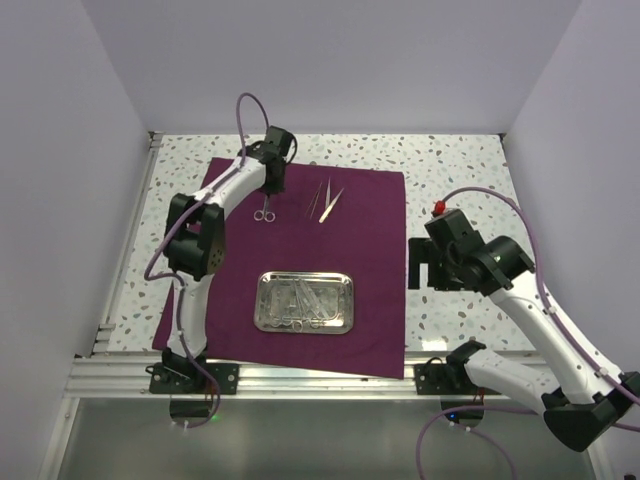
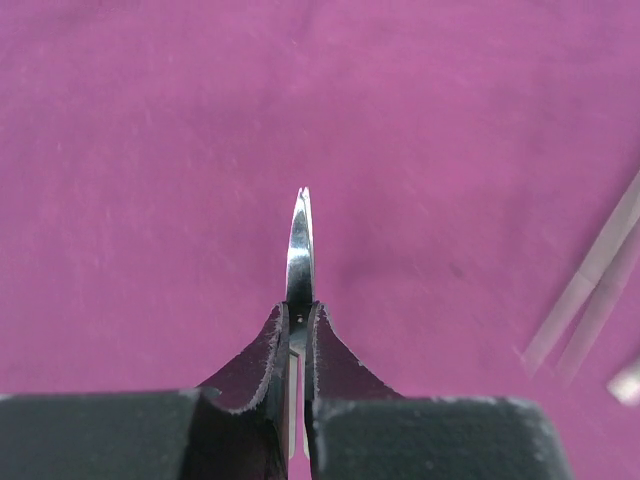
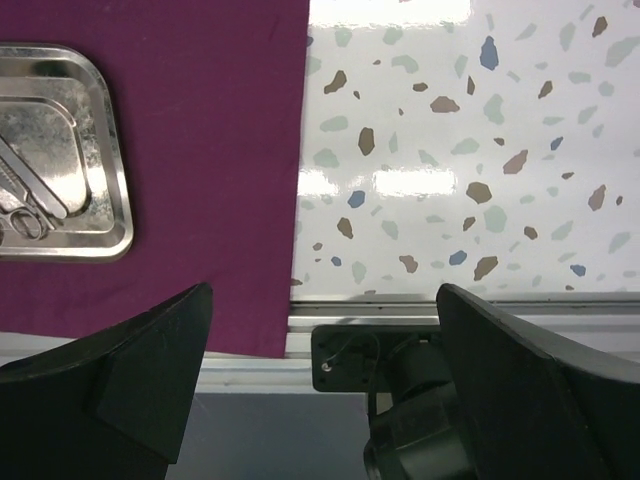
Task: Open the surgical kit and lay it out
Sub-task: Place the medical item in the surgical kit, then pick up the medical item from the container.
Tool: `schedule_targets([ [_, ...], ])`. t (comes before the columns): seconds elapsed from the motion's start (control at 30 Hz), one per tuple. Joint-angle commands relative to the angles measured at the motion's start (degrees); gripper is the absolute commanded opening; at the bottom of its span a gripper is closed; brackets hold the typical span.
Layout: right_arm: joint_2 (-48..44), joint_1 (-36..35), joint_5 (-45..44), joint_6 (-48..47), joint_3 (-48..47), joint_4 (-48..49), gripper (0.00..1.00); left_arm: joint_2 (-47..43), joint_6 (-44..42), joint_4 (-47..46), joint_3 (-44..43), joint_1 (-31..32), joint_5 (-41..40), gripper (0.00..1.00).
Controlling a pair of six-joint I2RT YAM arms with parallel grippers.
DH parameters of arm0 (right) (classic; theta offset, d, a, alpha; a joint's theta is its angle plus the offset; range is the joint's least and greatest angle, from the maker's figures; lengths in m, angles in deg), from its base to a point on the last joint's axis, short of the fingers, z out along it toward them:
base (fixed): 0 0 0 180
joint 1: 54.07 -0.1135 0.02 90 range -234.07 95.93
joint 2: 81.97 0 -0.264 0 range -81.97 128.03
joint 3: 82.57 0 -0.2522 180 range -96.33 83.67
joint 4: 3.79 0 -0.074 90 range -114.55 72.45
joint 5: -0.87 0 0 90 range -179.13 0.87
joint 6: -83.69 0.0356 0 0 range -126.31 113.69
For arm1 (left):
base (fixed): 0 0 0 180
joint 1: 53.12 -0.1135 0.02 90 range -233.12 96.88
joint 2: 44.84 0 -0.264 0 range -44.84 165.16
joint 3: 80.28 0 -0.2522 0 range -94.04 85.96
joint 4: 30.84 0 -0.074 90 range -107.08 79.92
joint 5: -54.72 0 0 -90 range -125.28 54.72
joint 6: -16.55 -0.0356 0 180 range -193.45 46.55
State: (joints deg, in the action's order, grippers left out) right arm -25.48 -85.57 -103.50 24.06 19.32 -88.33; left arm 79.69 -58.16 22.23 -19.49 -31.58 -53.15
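From above, the purple cloth (image 1: 370, 250) lies spread flat on the table (image 1: 460, 170), so the opening part looks done and the laying out is under way. The steel tray (image 1: 303, 302) sits on the near half of the cloth with several instruments in it. The tweezers (image 1: 326, 201) lie apart on the far half, angled side by side in what looks like the start of a row. The left arm (image 1: 215, 205) reaches to the far left of the cloth, and the ring-handled scissors (image 1: 264, 209) show just under its jaws, left of the tweezers. That is probably the next place in the row. The right arm (image 1: 520, 290) is parked off the cloth's right edge, out of the way.

The left wrist view shows what the top view cannot. The left jaws are pinched shut on the scissors' thin blade, whose tip sticks out over the cloth, with the tweezers blurred at the right. Whether the scissors touch the cloth, I cannot tell.

The right wrist view shows the right jaws spread wide with nothing between them, over bare table beside the cloth's edge, with the tray off to the left.
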Motion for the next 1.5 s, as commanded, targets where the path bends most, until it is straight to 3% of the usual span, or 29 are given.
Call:
schedule_targets([
  [0.0,-2.2,-0.2,-3.0,2.0,0.1,-3.0,0.98,3.1,-4.4,-2.6,-6.0,-2.3,1.3,0.00],
  [0.17,-2.9,-0.2,-3.7,3.6,0.5,-4.9,0.98,7.9,-5.5,-2.6,-11.2,-4.9,2.7,0.00],
  [0.2,-3.0,-0.2,-3.8,4.1,0.5,-5.1,0.98,8.4,-5.6,-2.3,-11.9,-5.2,2.9,0.04],
  [0.27,-3.4,-0.2,-4.1,4.4,0.8,-5.7,0.98,8.7,-5.6,-2.0,-13.1,-5.6,4.0,0.26],
  [0.3,-3.6,-0.2,-4.0,4.9,1.1,-5.7,0.98,8.4,-5.4,-2.0,-13.1,-5.7,4.0,0.48],
  [0.4,-4.0,-0.2,-3.8,5.1,1.2,-5.7,0.98,5.6,-4.7,-2.4,-11.4,-5.7,4.5,0.61],
  [0.5,-3.8,-0.2,-3.5,4.7,1.1,-4.8,0.98,0.9,-2.2,-1.5,-6.7,-5.6,5.2,0.61],
  [0.6,-3.8,-0.3,-3.0,3.7,1.2,-4.0,0.98,-7.0,1.0,-2.0,3.2,-5.0,7.0,0.57],
  [0.73,-3.8,-0.2,-2.2,2.4,1.4,-2.1,0.98,-19.6,4.0,-3.0,20.1,0.2,7.0,0.55],
  [0.93,-4.4,-0.3,-0.7,0.8,1.3,-0.9,0.98,-28.9,12.6,-1.7,34.2,10.2,6.9,0.52],
  [1.03,-4.3,-0.2,0.3,-0.1,1.3,-0.2,0.99,-31.2,17.2,-3.5,40.1,11.9,8.2,0.50],
  [1.47,-3.8,-0.2,2.9,-3.7,0.8,0.9,0.98,-31.5,24.6,-6.3,46.6,17.6,7.1,0.45],
])
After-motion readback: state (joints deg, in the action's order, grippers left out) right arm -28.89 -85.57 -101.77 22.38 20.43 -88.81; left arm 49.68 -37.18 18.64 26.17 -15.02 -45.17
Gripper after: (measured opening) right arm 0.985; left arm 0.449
